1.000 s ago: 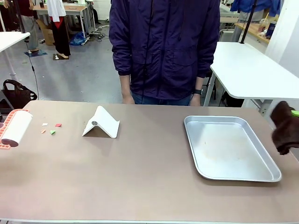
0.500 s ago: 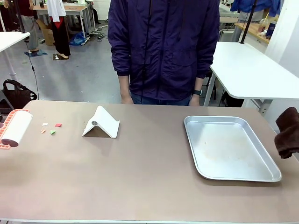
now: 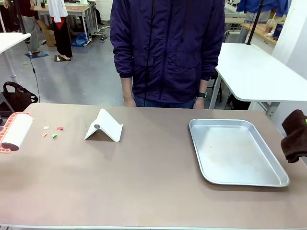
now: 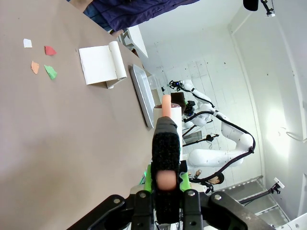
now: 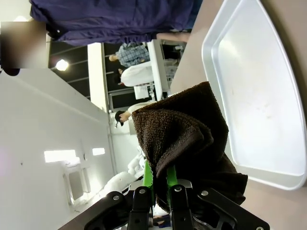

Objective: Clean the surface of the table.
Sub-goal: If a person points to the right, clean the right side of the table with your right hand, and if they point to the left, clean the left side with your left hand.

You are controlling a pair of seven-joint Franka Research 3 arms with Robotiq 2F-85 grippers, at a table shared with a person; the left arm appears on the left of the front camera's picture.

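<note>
The table (image 3: 153, 191) has a brownish top, and small paper scraps (image 3: 53, 132) lie at its far left. My left gripper (image 4: 166, 184) is shut on the dark handle of a lint roller (image 4: 166, 143). In the front view the lint roller's white roll (image 3: 17, 132) lies low over the table's left edge, just left of the scraps. My right gripper (image 5: 159, 184) is shut on a dark brown cloth (image 5: 187, 139). That cloth (image 3: 295, 136) hangs at the table's right edge, beside the tray.
A shiny metal tray (image 3: 235, 153) sits on the right half. A white folded stand (image 3: 103, 127) stands right of the scraps. A person in a dark blue jacket (image 3: 168, 48) stands at the far edge, hands hanging down.
The brown cloth has shifted a little to the right and down at the table's right edge. The lint roller has not moved.
</note>
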